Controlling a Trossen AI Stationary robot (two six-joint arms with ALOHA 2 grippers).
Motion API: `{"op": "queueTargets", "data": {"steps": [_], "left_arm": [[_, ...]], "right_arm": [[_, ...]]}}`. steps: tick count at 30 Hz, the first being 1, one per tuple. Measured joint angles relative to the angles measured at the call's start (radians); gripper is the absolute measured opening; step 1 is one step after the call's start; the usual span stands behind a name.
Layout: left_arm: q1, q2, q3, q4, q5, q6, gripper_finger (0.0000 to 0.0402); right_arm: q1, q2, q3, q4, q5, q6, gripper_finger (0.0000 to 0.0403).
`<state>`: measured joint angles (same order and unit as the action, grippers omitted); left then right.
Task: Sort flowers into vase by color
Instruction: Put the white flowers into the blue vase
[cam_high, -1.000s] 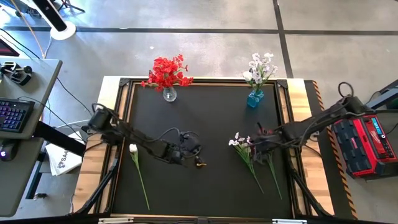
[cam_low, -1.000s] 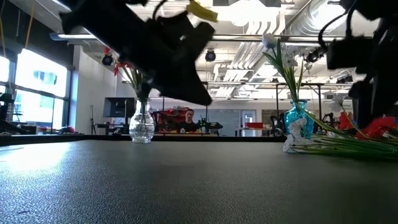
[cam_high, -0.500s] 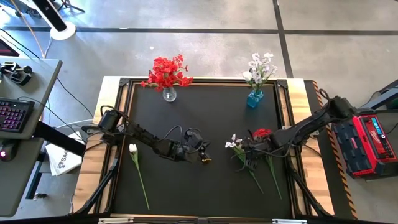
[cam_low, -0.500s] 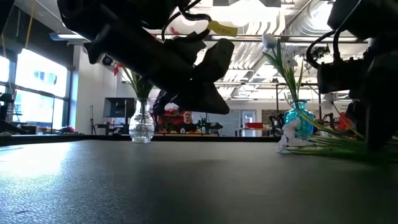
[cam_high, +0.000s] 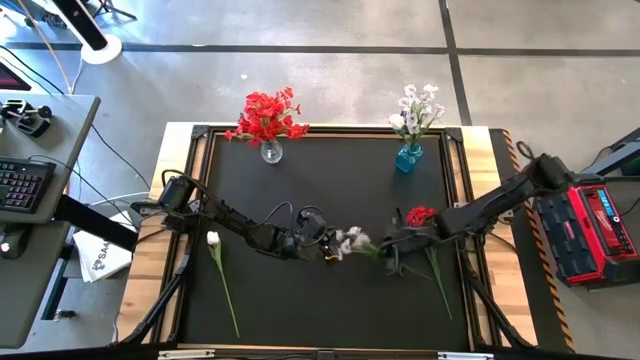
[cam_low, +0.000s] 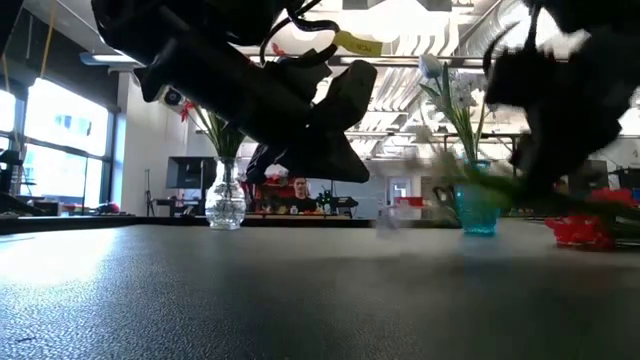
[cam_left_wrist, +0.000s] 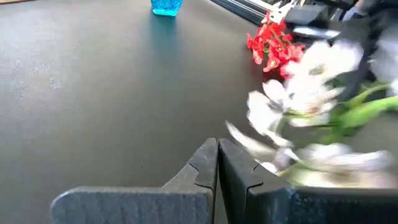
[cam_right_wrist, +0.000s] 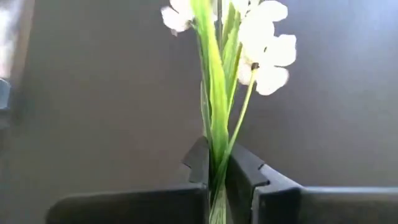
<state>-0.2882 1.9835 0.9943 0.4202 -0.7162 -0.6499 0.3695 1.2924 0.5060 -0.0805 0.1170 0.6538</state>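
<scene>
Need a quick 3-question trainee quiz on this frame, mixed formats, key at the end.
1. True or false: the right hand is shut on the stem of a white flower spray.
2. Multiple choice: the red flowers in a vase stand in which vase? A) the clear vase B) the blue vase C) neither
3. Fill in: besides the held spray, a single white flower lies on the mat near the ____ arm, and a loose red flower lies by the right arm.

Key: 1 true; 2 A; 3 left. The left hand is shut and holds nothing.
</scene>
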Motion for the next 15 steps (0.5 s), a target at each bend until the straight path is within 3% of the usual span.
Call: {"op": "queueTargets", "data": {"steps": [8,15], "left_arm": [[-0.008,0.0,0.0,0.085,-0.001,0.084,0.0001],[-0.043,0.0,0.0,0.306,0.031,0.369,0.0001]], "right_arm": [[0.0,-0.207,0.001,0.245,0.103,-0.363,0.0006],[0.05,-0.352,0.002,0.421,0.065,-0.662,0.0002]]}}
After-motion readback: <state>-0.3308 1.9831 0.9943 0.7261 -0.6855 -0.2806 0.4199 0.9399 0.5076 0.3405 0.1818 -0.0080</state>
